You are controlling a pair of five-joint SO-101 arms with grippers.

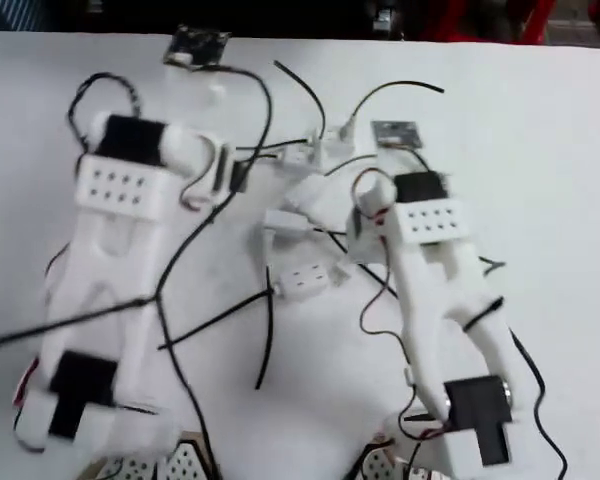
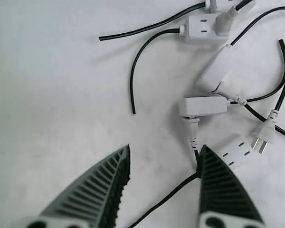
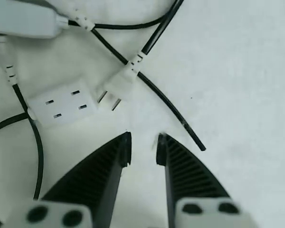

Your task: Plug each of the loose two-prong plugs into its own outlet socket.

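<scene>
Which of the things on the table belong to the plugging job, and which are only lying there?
For the job:
loose two-prong plug
outlet socket beside it
another outlet socket

Only lying there:
nothing

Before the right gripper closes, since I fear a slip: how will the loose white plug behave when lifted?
The plug looks small and light, so probably easy to lift. Its black cord looks floppy and crosses another, so it may tug.
</scene>
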